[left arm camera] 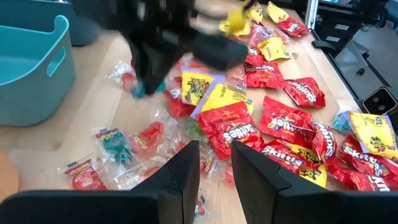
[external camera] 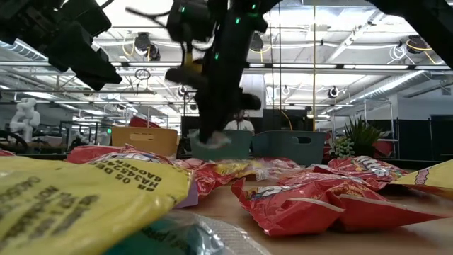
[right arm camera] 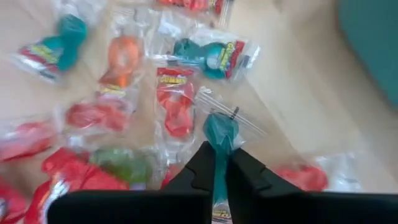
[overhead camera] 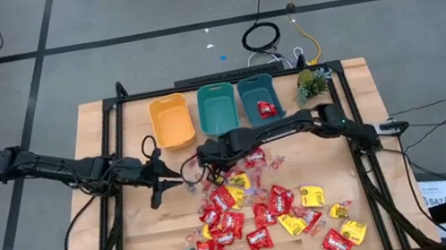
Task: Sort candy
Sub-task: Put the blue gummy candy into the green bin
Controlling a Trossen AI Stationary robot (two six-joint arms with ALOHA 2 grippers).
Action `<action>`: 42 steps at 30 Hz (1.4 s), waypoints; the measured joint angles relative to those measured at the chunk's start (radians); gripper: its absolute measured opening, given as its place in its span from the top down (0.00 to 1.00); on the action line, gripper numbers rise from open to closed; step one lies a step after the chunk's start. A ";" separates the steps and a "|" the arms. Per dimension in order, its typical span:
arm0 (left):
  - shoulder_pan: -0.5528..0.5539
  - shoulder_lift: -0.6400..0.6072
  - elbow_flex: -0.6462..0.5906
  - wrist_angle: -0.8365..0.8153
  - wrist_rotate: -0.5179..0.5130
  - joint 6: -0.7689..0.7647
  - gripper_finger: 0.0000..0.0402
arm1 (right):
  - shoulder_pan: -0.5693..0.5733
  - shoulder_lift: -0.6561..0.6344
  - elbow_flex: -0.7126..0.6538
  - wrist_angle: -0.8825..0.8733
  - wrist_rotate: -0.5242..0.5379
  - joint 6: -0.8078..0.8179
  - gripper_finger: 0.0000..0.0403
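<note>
Candy [overhead camera: 261, 218]: sorting barely begun, one red packet [overhead camera: 267, 108] binned.
Right gripper [right arm camera: 219, 163] pinches a teal sweet [right arm camera: 221, 132]; left gripper [left arm camera: 214, 163] fingers narrowly parted, empty.

- The tabletop [overhead camera: 144, 247] is pale wood with a visible grain and a smooth, dull finish.
- The red packets [left arm camera: 292, 124] and yellow packets [left arm camera: 224, 96] are glossy, crinkled film.
- The small sweets [right arm camera: 180, 102] sit in clear, shiny wrappers; a teal one [right arm camera: 221, 134] is pinched in the right tool [right arm camera: 219, 171].
- The yellow bin [overhead camera: 171, 120] and teal bins [overhead camera: 218, 107] look like smooth matt plastic.
- Both tools' fingers [left arm camera: 180, 180] are dark and matt.
</note>
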 joint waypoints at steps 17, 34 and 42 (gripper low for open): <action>0.000 0.000 0.000 0.009 -0.007 -0.036 0.75 | -0.189 -0.253 0.002 0.064 0.147 -0.355 1.00; 0.005 0.000 0.000 0.044 -0.043 -0.402 0.75 | -0.425 -0.205 0.000 0.164 -0.003 -0.577 0.70; 0.005 0.000 0.000 0.115 -0.102 -0.399 0.75 | -0.429 -0.206 0.000 0.128 -0.008 -0.624 0.45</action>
